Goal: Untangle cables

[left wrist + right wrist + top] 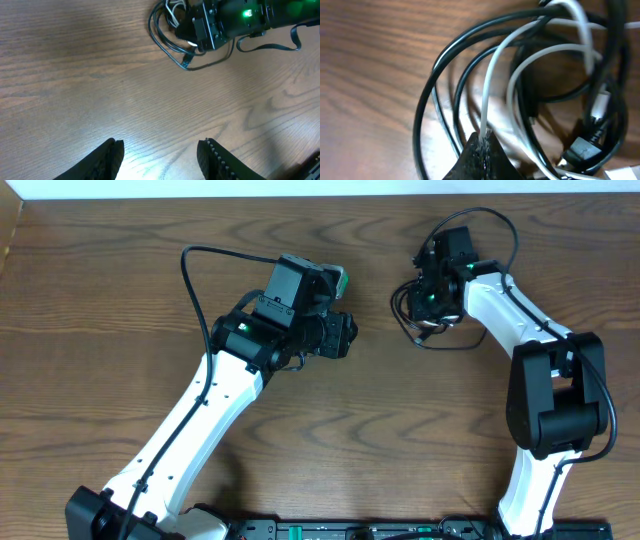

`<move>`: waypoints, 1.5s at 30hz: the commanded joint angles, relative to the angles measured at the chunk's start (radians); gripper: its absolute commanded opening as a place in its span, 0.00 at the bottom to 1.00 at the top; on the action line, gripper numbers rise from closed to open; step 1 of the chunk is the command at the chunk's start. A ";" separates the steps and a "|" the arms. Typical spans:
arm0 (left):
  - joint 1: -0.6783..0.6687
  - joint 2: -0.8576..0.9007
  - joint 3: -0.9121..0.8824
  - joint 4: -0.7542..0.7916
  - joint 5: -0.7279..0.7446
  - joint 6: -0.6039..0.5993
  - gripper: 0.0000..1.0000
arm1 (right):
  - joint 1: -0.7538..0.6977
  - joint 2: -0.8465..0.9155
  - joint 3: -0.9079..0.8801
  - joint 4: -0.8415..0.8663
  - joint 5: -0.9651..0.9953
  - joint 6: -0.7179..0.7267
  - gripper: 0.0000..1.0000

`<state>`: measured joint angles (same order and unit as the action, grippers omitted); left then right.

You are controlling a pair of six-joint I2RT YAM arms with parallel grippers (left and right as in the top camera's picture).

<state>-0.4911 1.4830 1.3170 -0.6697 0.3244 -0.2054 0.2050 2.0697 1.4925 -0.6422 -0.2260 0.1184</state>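
The cables (487,85) lie in one tangle on the wooden table (100,300). Close up I count two white strands and at least three black loops crossing one another; how many separate cords that makes I cannot tell. One black plug end (580,150) shows at the tangle's lower right edge.

My right gripper (483,142) sits right on top of the tangle, its two fingers pressed together and pinching one white strand, which rises straight up from the tips — the black loops curve around it on both sides.

My left gripper (160,160) hangs over bare wood, well apart from the tangle. Its two fingers are spread with nothing between them, and they touch no cable.

From above, both of my arms reach in from the near edge — the tangle is under the right one.
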 commanded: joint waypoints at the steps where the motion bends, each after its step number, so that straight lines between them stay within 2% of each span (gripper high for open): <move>1: 0.001 0.006 -0.004 0.002 0.008 0.014 0.53 | -0.003 -0.125 0.061 -0.032 -0.058 -0.005 0.01; 6: 0.000 0.006 -0.005 0.022 0.018 0.013 0.53 | -0.003 -0.313 0.136 -0.113 -0.057 -0.018 0.01; 10: 0.000 0.022 -0.007 0.082 0.140 0.013 0.53 | -0.003 -0.454 0.150 -0.146 -0.048 -0.011 0.01; 14: 0.000 0.053 -0.011 0.097 0.147 0.012 0.57 | -0.003 -0.524 0.150 -0.170 -0.031 -0.011 0.01; 17: 0.000 0.081 -0.021 0.096 0.159 0.013 0.56 | -0.003 -0.541 0.150 -0.196 0.007 -0.001 0.01; 24: 0.001 0.092 -0.037 0.134 0.158 0.013 0.57 | -0.003 -0.489 0.146 -0.248 0.045 0.023 0.01; 25: 0.001 0.092 -0.037 0.145 0.158 0.013 0.57 | -0.003 -0.476 0.146 -0.245 0.051 0.030 0.05; 27: 0.001 0.092 -0.037 0.162 0.157 0.013 0.57 | -0.003 -0.447 0.146 -0.241 0.060 0.062 0.22; 32: 0.001 0.099 -0.037 0.190 0.153 0.014 0.59 | -0.001 -0.346 0.146 -0.241 0.059 0.069 0.29; 36: 0.002 0.114 -0.037 0.205 0.153 0.018 0.59 | 0.001 -0.265 0.146 -0.236 0.045 0.069 0.40; 42: 0.002 0.131 -0.037 0.219 0.154 0.028 0.59 | 0.009 -0.146 0.146 -0.196 -0.012 0.069 0.42; 45: 0.002 0.131 -0.037 0.214 0.155 0.028 0.59 | 0.015 -0.093 0.146 -0.177 -0.025 0.085 0.46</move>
<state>-0.4919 1.6085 1.2808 -0.4545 0.4694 -0.2016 0.2085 1.9388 1.6424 -0.8288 -0.2165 0.1841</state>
